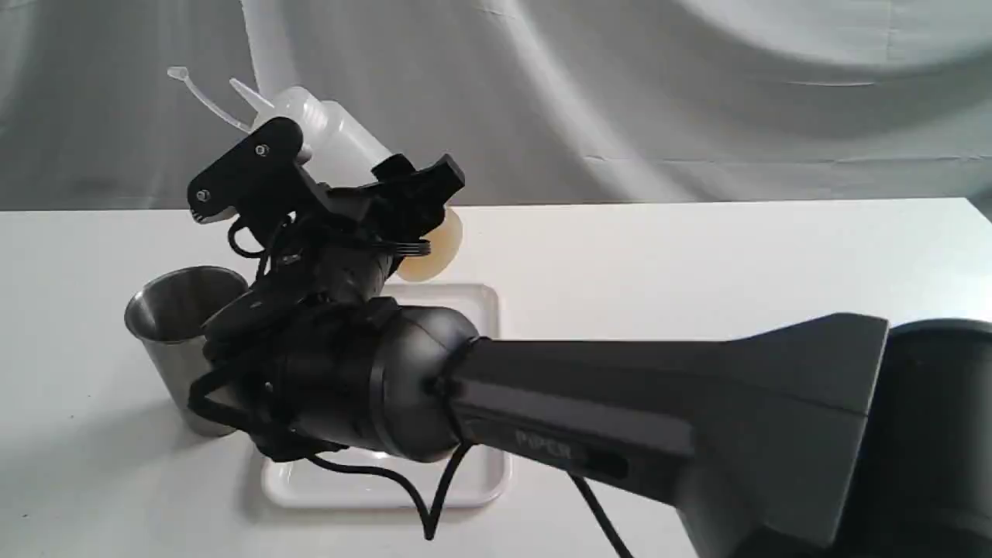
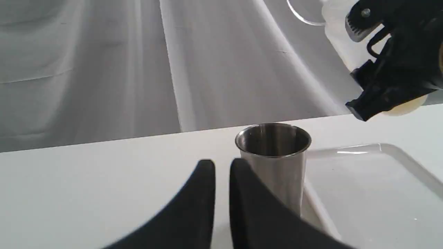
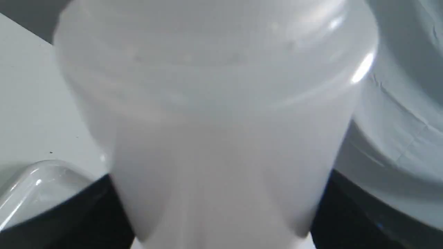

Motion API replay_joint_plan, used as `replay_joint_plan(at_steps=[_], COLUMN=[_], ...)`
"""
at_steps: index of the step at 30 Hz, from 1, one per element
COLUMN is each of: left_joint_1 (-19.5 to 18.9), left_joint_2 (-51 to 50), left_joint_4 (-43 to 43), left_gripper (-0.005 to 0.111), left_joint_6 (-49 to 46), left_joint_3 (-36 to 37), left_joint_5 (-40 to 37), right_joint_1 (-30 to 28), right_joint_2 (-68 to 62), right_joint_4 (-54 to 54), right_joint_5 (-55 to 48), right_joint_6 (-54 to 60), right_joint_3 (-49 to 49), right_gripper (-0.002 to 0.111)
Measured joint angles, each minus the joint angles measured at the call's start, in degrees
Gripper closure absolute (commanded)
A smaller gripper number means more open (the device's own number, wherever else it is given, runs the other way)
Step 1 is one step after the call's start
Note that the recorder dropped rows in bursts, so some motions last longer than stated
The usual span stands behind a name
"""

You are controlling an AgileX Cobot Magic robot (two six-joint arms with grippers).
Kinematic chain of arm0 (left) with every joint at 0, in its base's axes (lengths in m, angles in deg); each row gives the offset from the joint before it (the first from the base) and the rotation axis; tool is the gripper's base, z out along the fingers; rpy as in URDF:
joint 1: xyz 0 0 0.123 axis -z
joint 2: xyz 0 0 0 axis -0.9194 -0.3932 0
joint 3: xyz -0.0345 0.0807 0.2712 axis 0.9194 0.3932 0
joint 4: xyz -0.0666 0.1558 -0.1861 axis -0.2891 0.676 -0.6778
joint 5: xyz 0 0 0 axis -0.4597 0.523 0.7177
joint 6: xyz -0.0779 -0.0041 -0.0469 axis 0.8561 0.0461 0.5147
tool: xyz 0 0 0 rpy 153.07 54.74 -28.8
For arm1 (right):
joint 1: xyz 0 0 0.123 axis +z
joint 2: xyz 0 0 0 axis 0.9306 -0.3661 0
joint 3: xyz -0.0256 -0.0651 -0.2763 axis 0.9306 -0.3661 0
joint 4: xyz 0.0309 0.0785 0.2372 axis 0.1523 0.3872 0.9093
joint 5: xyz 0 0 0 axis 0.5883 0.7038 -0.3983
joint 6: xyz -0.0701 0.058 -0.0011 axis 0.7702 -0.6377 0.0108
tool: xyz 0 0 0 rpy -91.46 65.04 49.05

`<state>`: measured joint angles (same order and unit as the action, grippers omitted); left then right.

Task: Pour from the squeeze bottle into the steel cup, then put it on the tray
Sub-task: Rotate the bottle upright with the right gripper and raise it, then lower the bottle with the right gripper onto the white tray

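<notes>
My right gripper point(image 1: 333, 174) reaches across from the right and is shut on the squeeze bottle point(image 1: 341, 136). It holds the bottle in the air, tilted. The nozzle point(image 1: 246, 89) and tethered cap point up and left, higher than the amber-tinted base point(image 1: 438, 244). The steel cup point(image 1: 174, 310) stands upright on the table, below and left of the nozzle. The white tray point(image 1: 473, 477) lies right of the cup, mostly hidden under the arm. In the right wrist view the bottle point(image 3: 221, 121) fills the space between the dark fingers point(image 3: 79, 214). My left gripper point(image 2: 222, 165) is shut and empty, well away from the cup point(image 2: 273, 155).
A grey cloth backdrop hangs behind the white table point(image 1: 697, 256). The left wrist view shows the tray point(image 2: 367, 180) touching or nearly touching the cup's right side, with the right gripper point(image 2: 391, 69) and bottle point(image 2: 337, 31) above it. A black cable point(image 1: 434, 496) dangles under the right arm.
</notes>
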<state>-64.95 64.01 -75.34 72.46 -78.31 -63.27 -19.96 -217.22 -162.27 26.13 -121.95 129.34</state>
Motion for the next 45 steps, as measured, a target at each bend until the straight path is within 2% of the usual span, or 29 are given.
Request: replay_joint_plan(at_steps=[12,21,27,33,45], left_joint_1=[0.0,0.0,0.0,0.0,0.0], left_joint_2=[0.0,0.0,0.0,0.0,0.0], left_joint_4=[0.0,0.0,0.0,0.0,0.0], left_gripper=[0.098,0.098,0.098,0.098,0.098], left_joint_6=[0.0,0.0,0.0,0.0,0.0], left_joint_3=[0.0,0.0,0.0,0.0,0.0], left_joint_5=[0.0,0.0,0.0,0.0,0.0], right_joint_1=[-0.16,-3.52,-4.69,-7.07,-12.94], right_joint_2=[8.39,15.43,20.31,25.38,30.16], right_joint_4=[6.04,15.42,18.57,20.81,29.52], right_joint_5=[0.61,3.64,10.26,16.64,39.13], right_joint_6=[0.3,9.16,10.78,11.25,22.02], right_joint_3=[0.0,0.0,-2.12,-9.29,-21.53], right_gripper=[0.053,0.053,0.053,0.053,0.053])
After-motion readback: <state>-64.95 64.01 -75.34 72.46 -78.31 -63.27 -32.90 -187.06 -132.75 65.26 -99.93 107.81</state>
